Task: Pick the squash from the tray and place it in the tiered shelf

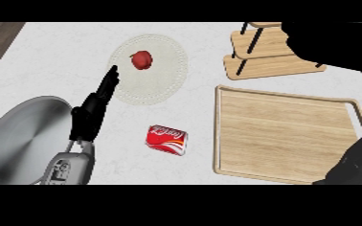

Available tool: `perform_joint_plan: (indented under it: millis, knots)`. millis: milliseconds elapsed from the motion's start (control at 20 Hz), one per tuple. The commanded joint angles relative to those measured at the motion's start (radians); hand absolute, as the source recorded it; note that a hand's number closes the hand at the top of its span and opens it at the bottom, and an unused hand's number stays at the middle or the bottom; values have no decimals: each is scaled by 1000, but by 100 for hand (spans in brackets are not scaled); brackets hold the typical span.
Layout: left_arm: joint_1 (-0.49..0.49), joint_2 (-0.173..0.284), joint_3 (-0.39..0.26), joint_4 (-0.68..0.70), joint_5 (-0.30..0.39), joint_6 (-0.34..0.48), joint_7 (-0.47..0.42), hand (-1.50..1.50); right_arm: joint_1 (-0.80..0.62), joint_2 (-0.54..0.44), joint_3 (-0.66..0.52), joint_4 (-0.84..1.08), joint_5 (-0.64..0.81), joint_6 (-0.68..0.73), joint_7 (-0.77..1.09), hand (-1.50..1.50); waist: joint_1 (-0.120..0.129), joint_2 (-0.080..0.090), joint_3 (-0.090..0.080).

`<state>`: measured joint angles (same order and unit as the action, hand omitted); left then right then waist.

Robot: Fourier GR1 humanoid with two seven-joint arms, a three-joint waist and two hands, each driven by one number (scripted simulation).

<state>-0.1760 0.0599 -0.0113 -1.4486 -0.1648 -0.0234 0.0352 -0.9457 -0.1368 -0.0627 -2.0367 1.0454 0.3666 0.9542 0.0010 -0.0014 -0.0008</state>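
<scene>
In the head view, the wooden tray (pixel 283 134) lies bare at the right, and the squash shows nowhere. A dark mass over the tiered shelf (pixel 263 52) at the upper right may be the right hand; whether its fingers grip anything cannot be told. The left hand (pixel 92 112) rests at the left, fingers straight, beside a lacy cream placemat carrying a red fruit (pixel 142 59). A red can (pixel 167 139) lies nearby.

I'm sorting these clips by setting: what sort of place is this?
Most likely a kitchen counter: a pale speckled worktop carries a wooden tray, a small tiered wooden shelf and a metal pan.
</scene>
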Motion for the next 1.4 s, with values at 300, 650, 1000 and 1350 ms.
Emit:
perform_joint_plan:
  millis: [300,650,1000,1350]
  knots:
    - [7,0,-6,8,1,-14,-16,0,-81,-115,-23,250,48,-90,-116,150,7,2,0]
    - [1,29,12,-55,11,-28,24,0,35,-159,-34,361,92,-260,-256,150,7,3,1]
    - [16,-16,-18,-11,-10,-3,-15,0,-64,-182,-61,644,98,-450,-418,150,12,4,0]
    - [3,-14,-10,44,-16,-1,-60,0,-84,-147,-221,707,-150,-604,-553,150,10,6,1]
